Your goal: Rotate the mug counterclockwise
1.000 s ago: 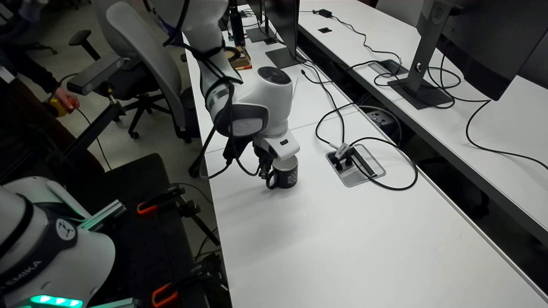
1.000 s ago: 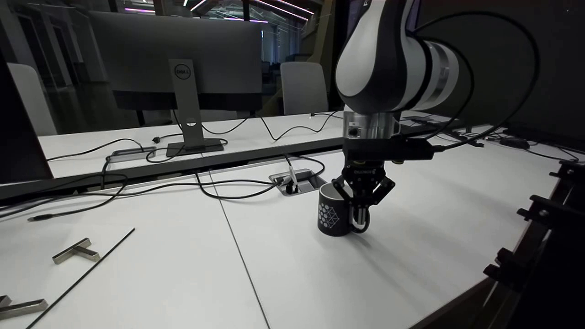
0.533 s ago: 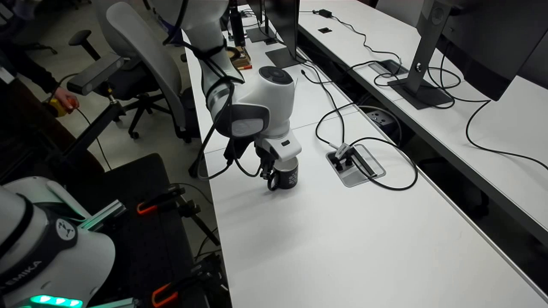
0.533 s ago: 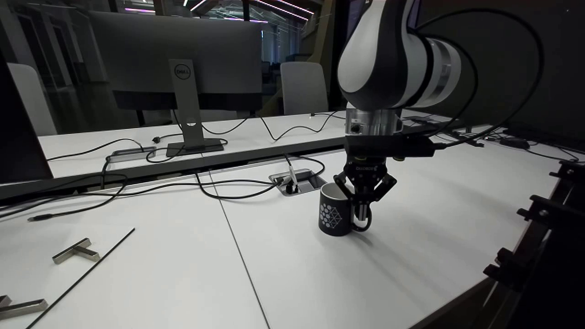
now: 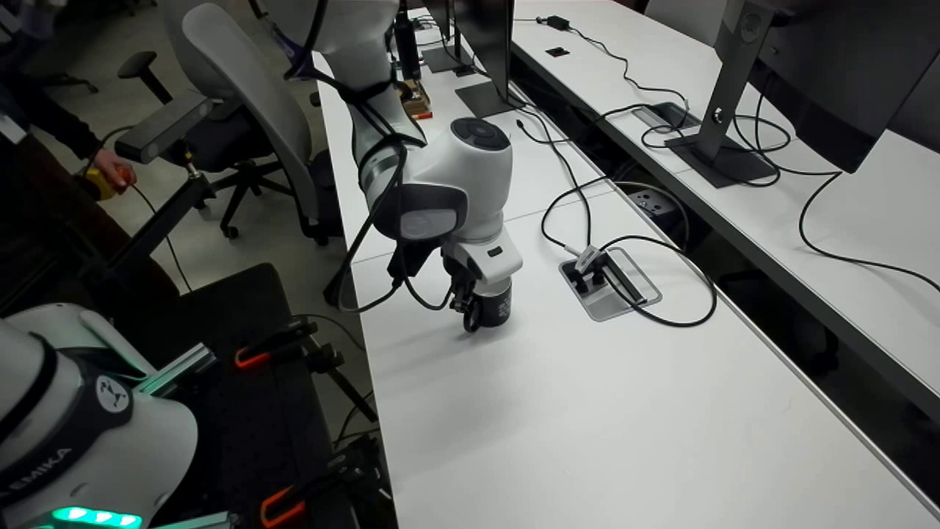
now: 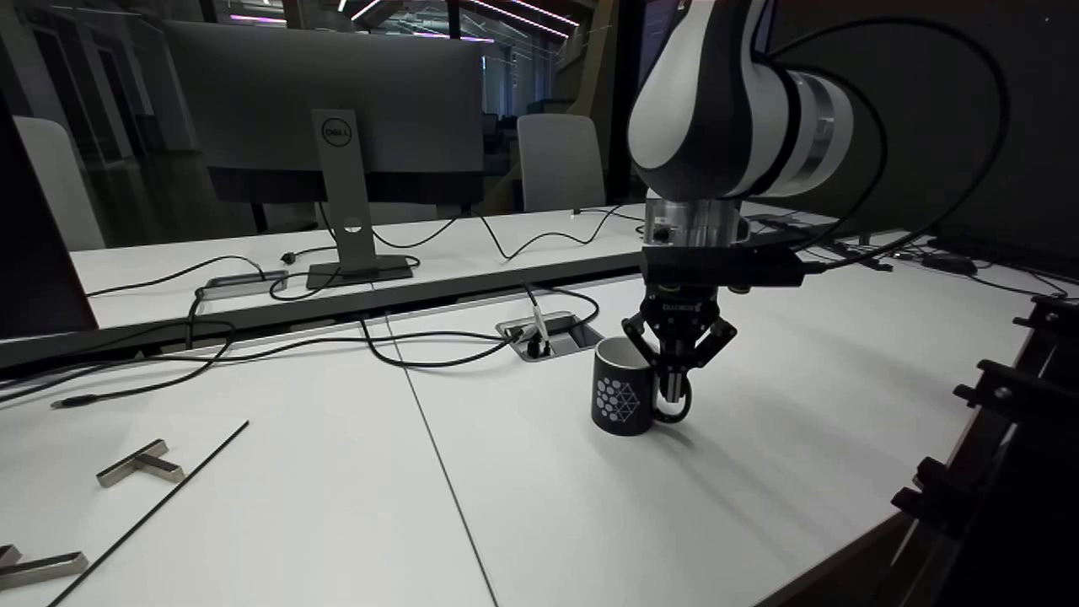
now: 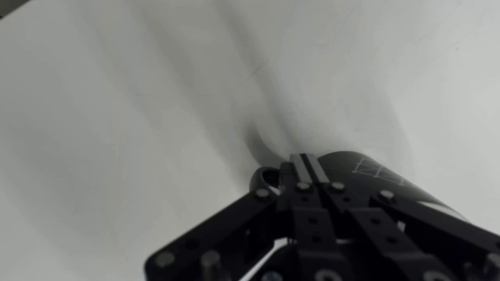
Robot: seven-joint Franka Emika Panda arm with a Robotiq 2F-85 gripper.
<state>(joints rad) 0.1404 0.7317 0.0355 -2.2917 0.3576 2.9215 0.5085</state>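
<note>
- One dark mug (image 6: 622, 396), pale-patterned on its wall, stands upright on the white table (image 6: 556, 514). Take twelve o'clock as the top of each view.
- Your gripper (image 7: 309, 167) is fully closed: in the wrist view its fingertips (image 7: 300, 168) lie side by side, parted by a thin dark line, with nothing held between them.
- Also in the wrist view, you find the mug's handle (image 7: 256, 180) at about half past eight from the fingertips, and the mug's body at about half past three. Whether the fingertips touch either, you cannot tell.
- In an exterior view, the arm (image 6: 733, 118) stands above the mug, toward half past twelve. Your gripper points down to six o'clock, its fingertips overlapping the handle, which leaves the mug's body at about nine o'clock.
- In an exterior view, you see a metal cable box (image 5: 608, 304) set into the table near the mug, at about three o'clock. An office chair (image 5: 253, 103) stands well apart, between ten and eleven o'clock.
- In an exterior view, a monitor (image 6: 337, 80) shows you its back, well apart from the mug at half past ten; metal bars (image 6: 133, 464) in a T shape show near nine o'clock.
</note>
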